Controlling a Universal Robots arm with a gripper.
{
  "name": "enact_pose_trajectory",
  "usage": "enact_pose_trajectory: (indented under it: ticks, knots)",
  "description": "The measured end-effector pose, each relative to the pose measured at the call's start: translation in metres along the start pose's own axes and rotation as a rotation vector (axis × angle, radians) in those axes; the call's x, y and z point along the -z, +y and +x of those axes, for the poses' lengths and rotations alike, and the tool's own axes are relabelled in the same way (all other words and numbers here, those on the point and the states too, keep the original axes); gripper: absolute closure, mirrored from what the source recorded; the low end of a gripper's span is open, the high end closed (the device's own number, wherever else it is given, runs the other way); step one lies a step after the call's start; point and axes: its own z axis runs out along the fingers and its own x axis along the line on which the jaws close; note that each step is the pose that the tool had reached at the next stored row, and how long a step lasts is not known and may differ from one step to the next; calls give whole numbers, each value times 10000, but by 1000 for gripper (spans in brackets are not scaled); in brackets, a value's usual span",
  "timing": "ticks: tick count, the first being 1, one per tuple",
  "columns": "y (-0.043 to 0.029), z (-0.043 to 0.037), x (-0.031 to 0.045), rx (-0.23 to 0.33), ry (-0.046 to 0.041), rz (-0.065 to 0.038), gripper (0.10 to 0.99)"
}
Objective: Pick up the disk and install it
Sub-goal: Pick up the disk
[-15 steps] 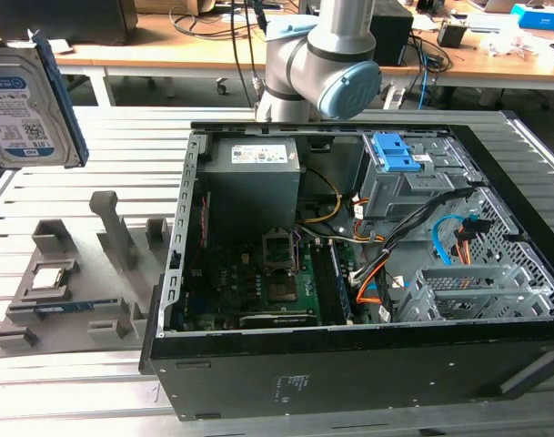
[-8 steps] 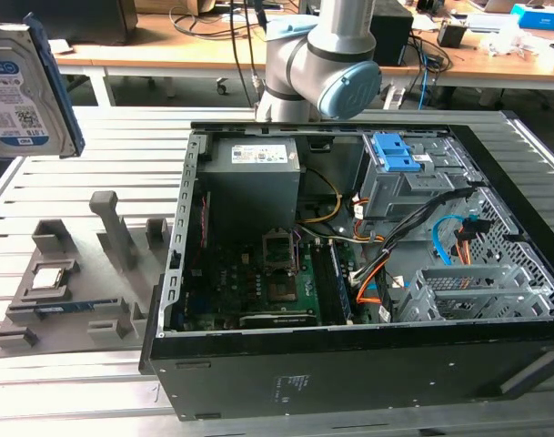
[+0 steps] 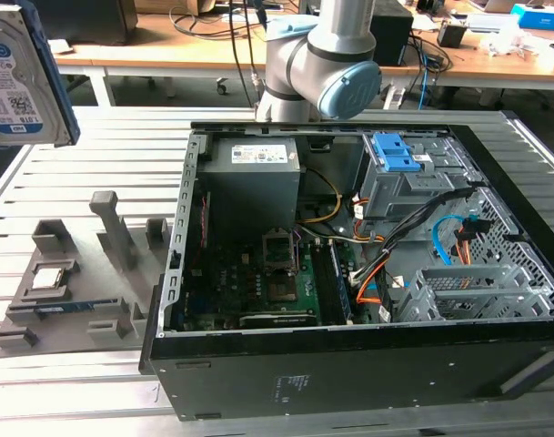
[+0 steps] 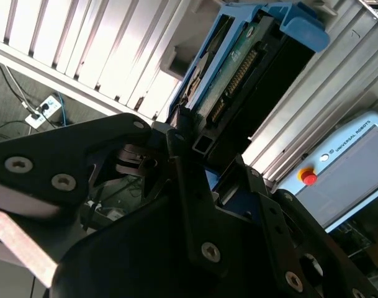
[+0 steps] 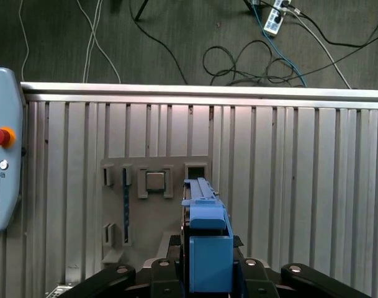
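Silver metal with a white-and-blue barcode label, framed by a blue plastic bracket: that is your disk (image 3: 17, 77), a flat rectangular hard drive. You will find it at the upper left corner of the exterior view, raised in the air and slightly tilted, with its label facing the camera. It is well apart from the open case.

In the first wrist view you see the disk (image 5: 207, 245) edge-on, its blue bracket rising from between the black fingers of the gripper (image 5: 207, 276). In the second wrist view the gripper (image 4: 195, 155) is clamped on one end of the disk (image 4: 238, 68), whose connector edge is exposed.

Below the disk, at the exterior view's left, a grey plastic fixture tray (image 3: 67, 291) lies on the slatted aluminium table (image 3: 95, 155). To its right, in the middle of the frame, the black computer case (image 3: 349, 364) lies open on its side. Inside it, toward the upper right, a grey drive bay (image 3: 395, 187) carries a blue plastic latch (image 3: 395, 150). The grey and pale-blue robot arm (image 3: 322, 64) stands behind the case at the top centre. A pale-blue teach pendant (image 5: 2, 167) with a red button appears in both wrist views.
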Motion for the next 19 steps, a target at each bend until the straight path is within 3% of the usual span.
enact_pose_trajectory:
  ticks: [12,19]
  knots:
    - [2,9,213,0,1,-1,722]
    - [3,10,258,0,-1,0,722]
